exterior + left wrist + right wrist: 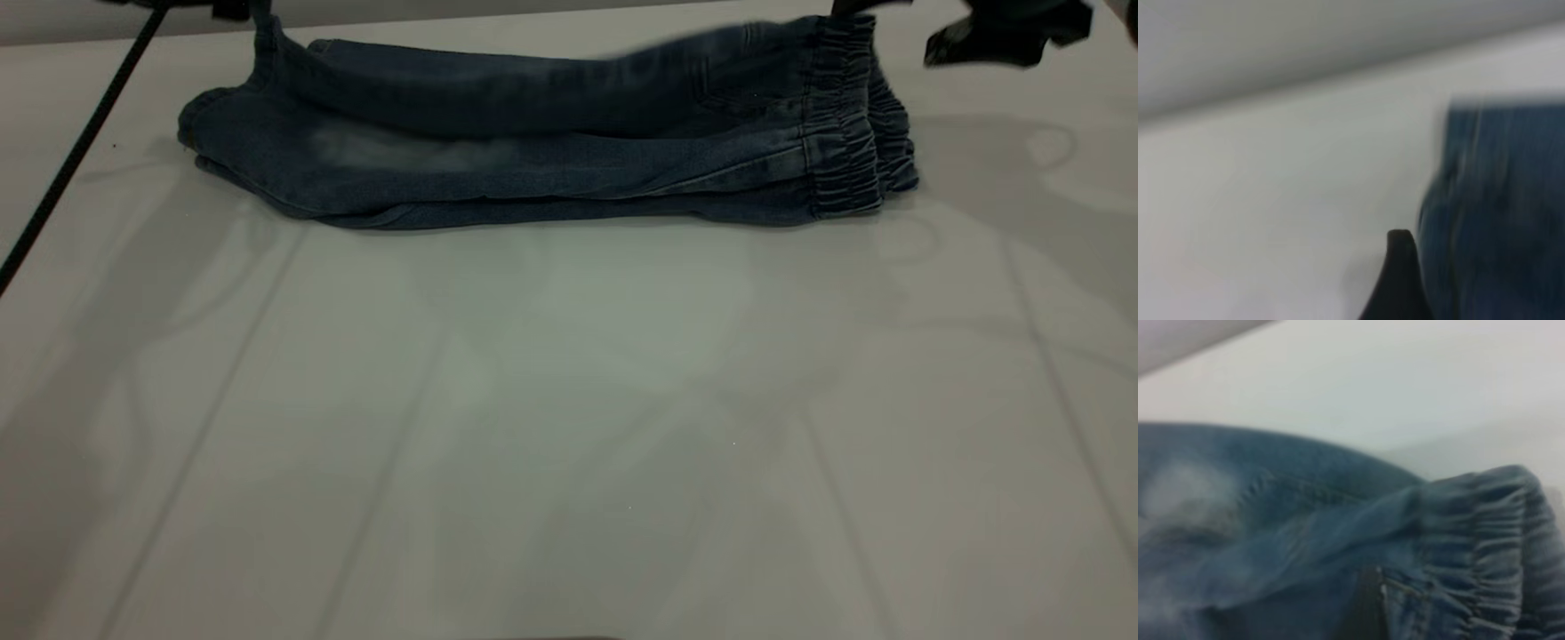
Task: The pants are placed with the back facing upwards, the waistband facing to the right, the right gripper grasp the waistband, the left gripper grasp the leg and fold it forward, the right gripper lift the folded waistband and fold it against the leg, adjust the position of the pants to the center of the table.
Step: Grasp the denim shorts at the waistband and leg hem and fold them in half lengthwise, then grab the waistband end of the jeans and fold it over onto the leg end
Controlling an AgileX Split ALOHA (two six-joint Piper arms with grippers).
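Observation:
The blue denim pants [533, 151] lie folded lengthwise at the far side of the white table [569, 400], with the gathered waistband [845, 124] at the right. At the far left, the leg end [263, 44] is pulled up into a peak at my left gripper [253, 11], which is opening. One of its black fingers [1400, 267] shows against the denim [1498, 213]. My right gripper [855, 9] is open near the waistband's raised far edge, and its dark finger [1365, 607] lies against the ruffled band [1485, 560]. Both grippers are mostly cut off at the picture's top.
A black cable [80, 142] runs diagonally across the table's far left corner. Part of the right arm's black body [1005, 36] hangs at the far right. Bare white tabletop stretches from the pants to the near edge.

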